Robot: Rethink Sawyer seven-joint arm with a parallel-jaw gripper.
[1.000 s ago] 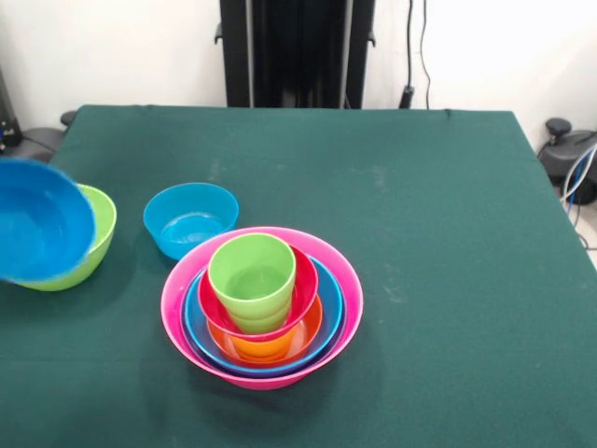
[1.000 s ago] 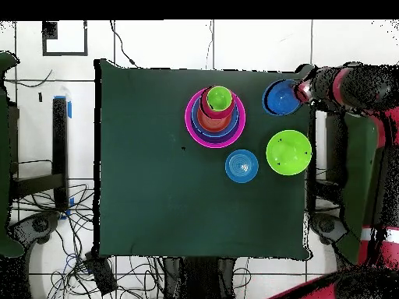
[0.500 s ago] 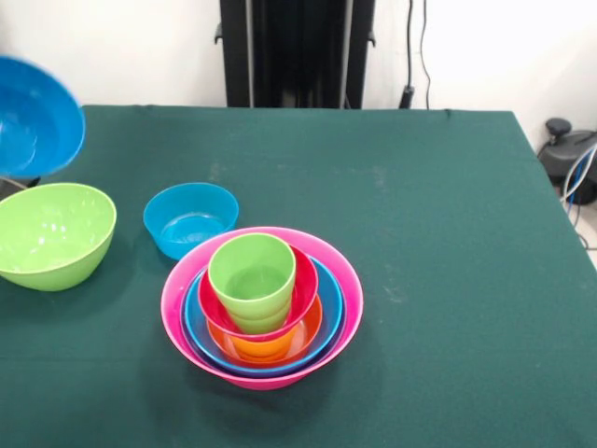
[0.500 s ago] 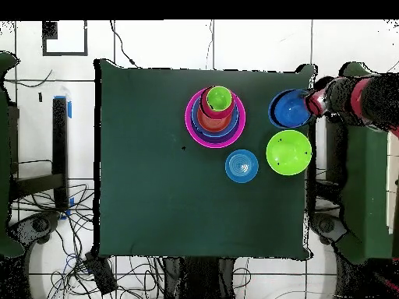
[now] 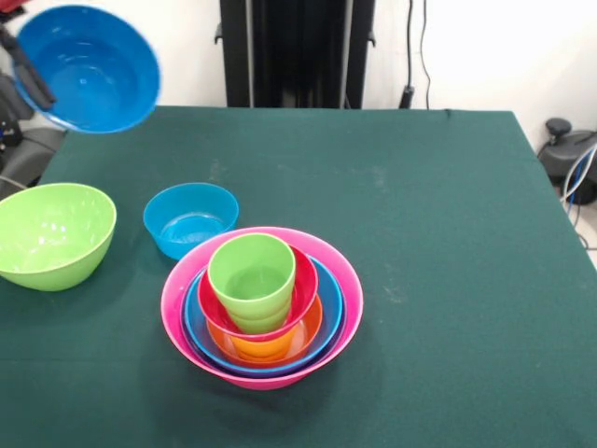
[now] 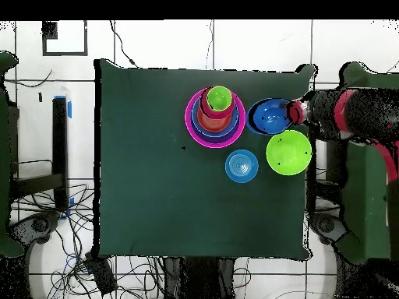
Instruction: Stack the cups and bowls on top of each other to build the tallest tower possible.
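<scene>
Bowls and a lime green cup [image 5: 252,275] nest as a tower [image 5: 262,308] inside the big pink bowl [image 5: 177,280] near the front of the green-clothed counter [image 5: 448,233]. My gripper [image 5: 23,70] holds a dark blue bowl [image 5: 89,67] tilted above the far left corner. A lime bowl [image 5: 51,233] and a sky blue bowl [image 5: 190,219] sit left of the tower. A white wall [image 5: 485,51] stands behind.

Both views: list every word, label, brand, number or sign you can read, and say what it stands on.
None can be read in either view.
The tower, the lime green bowl, the small sky blue bowl and the blue bowl held up by the gripper show plain glossy plastic without print.
The green table cover bears no marking.
</scene>
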